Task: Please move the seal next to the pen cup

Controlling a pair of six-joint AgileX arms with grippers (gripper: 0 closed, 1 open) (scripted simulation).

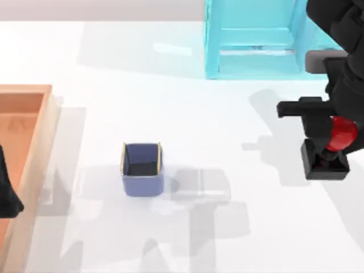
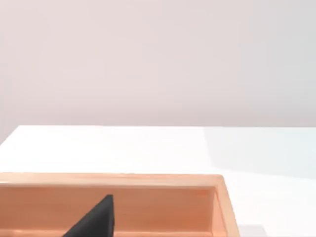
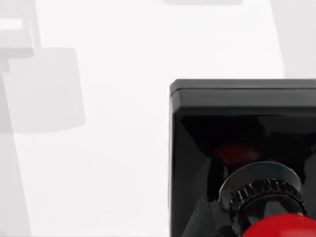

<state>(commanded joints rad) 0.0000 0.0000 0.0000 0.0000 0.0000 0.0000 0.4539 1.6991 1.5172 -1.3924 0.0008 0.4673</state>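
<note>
The seal point(image 1: 326, 161) stands at the table's right side, a black square base with a glossy red knob point(image 1: 343, 132) on top. My right gripper point(image 1: 334, 139) hangs directly over it, at the knob, and the arm covers part of the knob. The right wrist view shows the seal point(image 3: 237, 128) very close, with the red knob point(image 3: 279, 227) at the picture's edge. The pen cup point(image 1: 142, 168), blue-violet with a thin gold rim and a dark inside, stands left of the table's middle, far from the seal. My left gripper point(image 1: 7, 196) is parked over the orange tray.
A large orange wooden tray point(image 1: 35, 142) lies along the table's left edge and also appears as the tray point(image 2: 163, 197) in the left wrist view. A translucent cyan container point(image 1: 256, 42) stands at the back right. White tabletop stretches between the cup and the seal.
</note>
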